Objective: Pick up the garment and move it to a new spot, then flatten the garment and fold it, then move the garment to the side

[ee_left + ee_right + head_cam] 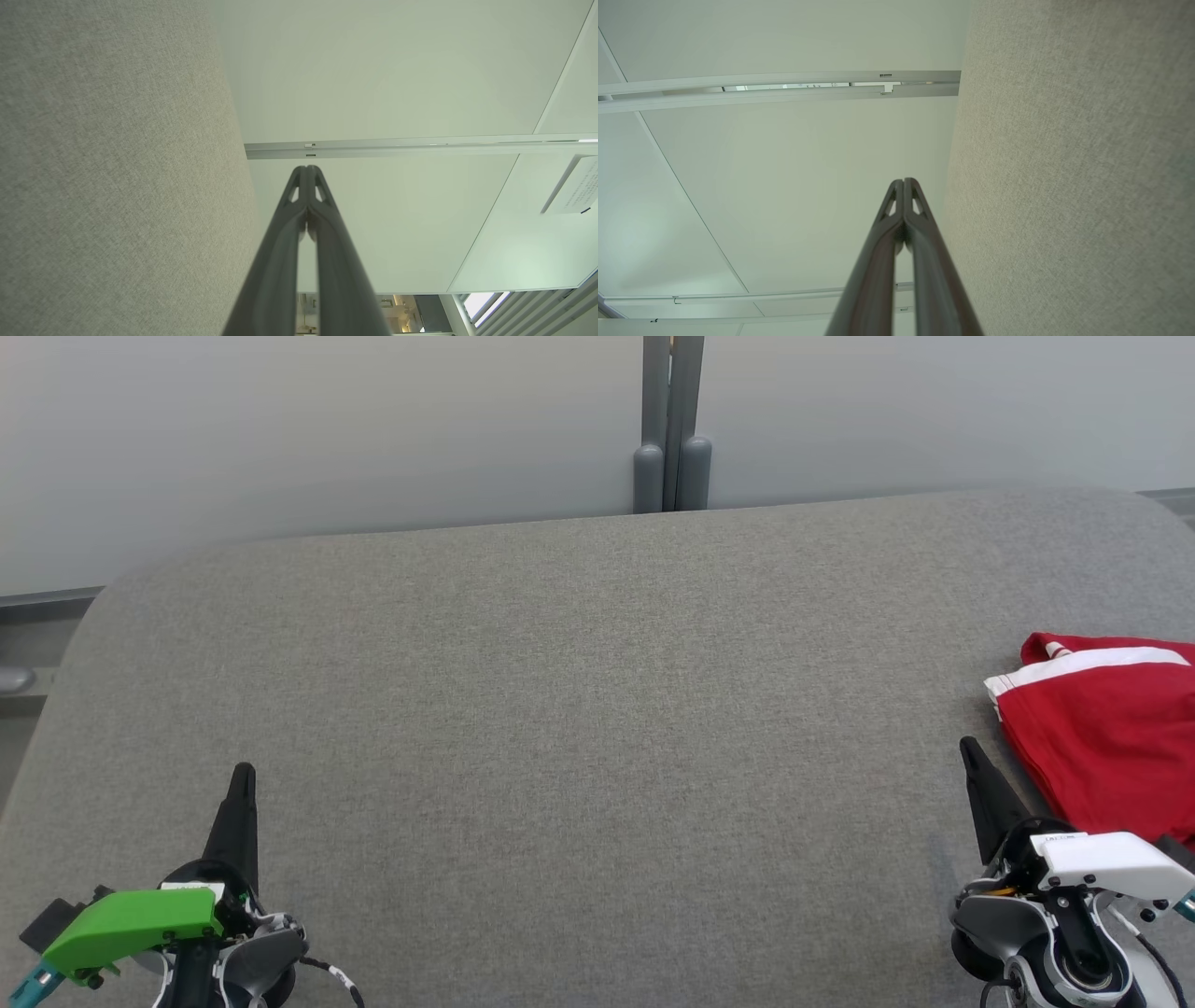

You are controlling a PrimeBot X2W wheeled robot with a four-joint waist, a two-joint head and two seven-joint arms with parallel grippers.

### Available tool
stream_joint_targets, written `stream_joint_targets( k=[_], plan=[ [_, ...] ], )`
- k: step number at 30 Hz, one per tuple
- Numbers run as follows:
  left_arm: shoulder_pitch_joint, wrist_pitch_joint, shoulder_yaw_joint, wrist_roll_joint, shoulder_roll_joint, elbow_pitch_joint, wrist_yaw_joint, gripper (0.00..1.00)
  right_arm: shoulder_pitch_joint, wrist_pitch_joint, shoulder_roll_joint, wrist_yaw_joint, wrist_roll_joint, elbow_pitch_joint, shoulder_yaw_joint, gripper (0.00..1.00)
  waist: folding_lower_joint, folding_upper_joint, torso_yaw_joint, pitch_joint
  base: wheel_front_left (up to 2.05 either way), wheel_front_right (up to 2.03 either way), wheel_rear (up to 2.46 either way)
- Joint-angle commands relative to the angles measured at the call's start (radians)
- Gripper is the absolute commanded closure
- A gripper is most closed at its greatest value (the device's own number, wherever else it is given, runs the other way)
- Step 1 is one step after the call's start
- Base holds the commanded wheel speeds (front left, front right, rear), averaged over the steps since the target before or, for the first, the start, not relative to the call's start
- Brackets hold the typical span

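While both end effectors, left (pixel 245 775) and right (pixel 966 747), sit clenched and empty, the right should open, then pinch the red garment (pixel 1106 737) at its near hem on the grey tabletop (pixel 597 728).

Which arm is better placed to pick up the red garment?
Right. The red garment lies at the table's right edge, just beside the shut right gripper; the shut left gripper is far across.

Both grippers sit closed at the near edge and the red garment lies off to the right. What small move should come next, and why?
Probably open the right gripper and reach toward the red garment. It lies beside that gripper on the grey table, partly cut off by the head view's right edge, ungrasped. The left gripper is far across the table, fingers shut.
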Motion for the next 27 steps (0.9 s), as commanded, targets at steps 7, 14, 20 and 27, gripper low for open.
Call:
stream_joint_targets(
  k=[7, 14, 20, 27],
  plan=[
    [-0.013, 0.002, 0.001, -0.001, 0.000, -0.005, -0.006, 1.00, -0.011, 0.002, -0.005, 0.000, 0.007, -0.003, 0.001, 1.00, 0.0000, -0.0001, 0.000, 0.000, 0.00, 0.00, 0.00],
    [-0.013, 0.002, 0.001, -0.001, 0.000, -0.005, -0.006, 1.00, -0.011, 0.002, -0.005, 0.000, 0.007, -0.003, 0.001, 1.00, 0.0000, -0.0001, 0.000, 0.000, 0.00, 0.00, 0.00],
    [-0.013, 0.002, 0.001, -0.001, 0.000, -0.005, -0.006, 1.00, -0.011, 0.002, -0.005, 0.000, 0.007, -0.003, 0.001, 1.00, 0.0000, -0.0001, 0.000, 0.000, 0.00, 0.00, 0.00],
    [-0.013, 0.002, 0.001, -0.001, 0.000, -0.005, -0.006, 1.00, -0.011, 0.002, -0.005, 0.000, 0.007, -0.002, 0.001, 1.00, 0.0000, -0.0001, 0.000, 0.000, 0.00, 0.00, 0.00]
  ],
)
